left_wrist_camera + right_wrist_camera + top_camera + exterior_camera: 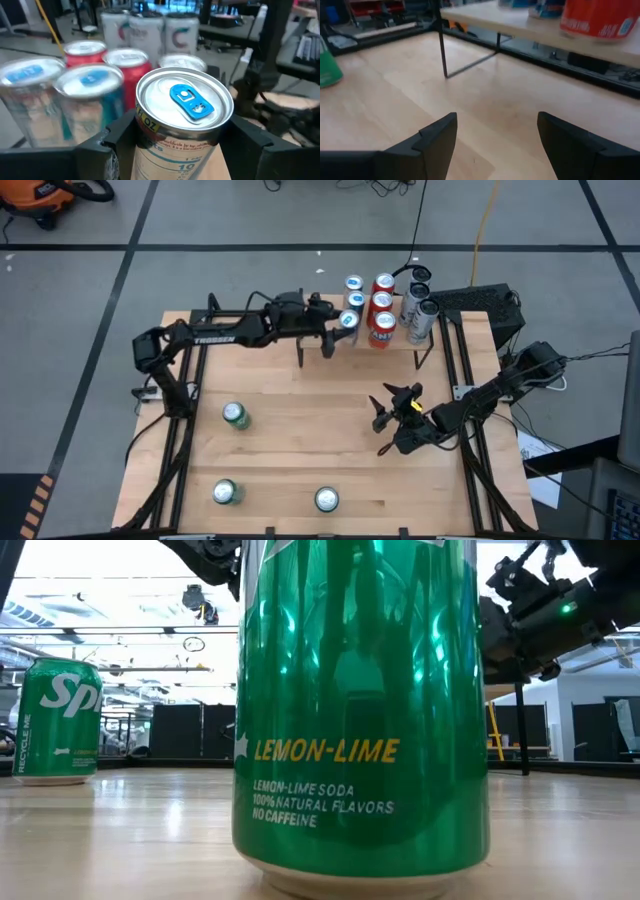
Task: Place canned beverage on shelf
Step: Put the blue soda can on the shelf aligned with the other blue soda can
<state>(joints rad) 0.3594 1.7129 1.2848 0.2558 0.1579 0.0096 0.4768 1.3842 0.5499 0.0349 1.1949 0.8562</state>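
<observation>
My left gripper (338,325) reaches from the table's left to the left end of the shelf (520,25) and is shut on a silver can with a blue tab (185,100). It stands next to two more blue-topped cans (354,292), three red cans (382,305) and tall silver cans (420,295) upright on the shelf. My right gripper (495,145) hovers open over the tabletop in front of the shelf, with nothing between its fingers. Three green cans stand on the table, one in the left middle (235,415) and two near the front edge (226,492) (326,499). My left gripper pinches the can between its two fingers (107,145), on opposite sides of its wall just below the top rim (150,127). The fingers come nearly level from the table's left. The can stands upright. Its base is hidden, so I cannot tell whether it rests on the shelf.
The shelf's thin black legs (442,50) stand on the table ahead of my right gripper, with open room under the board. In the low view one green can (360,710) fills the foreground and another (58,720) stands to its left. The table's middle is bare wood (310,420).
</observation>
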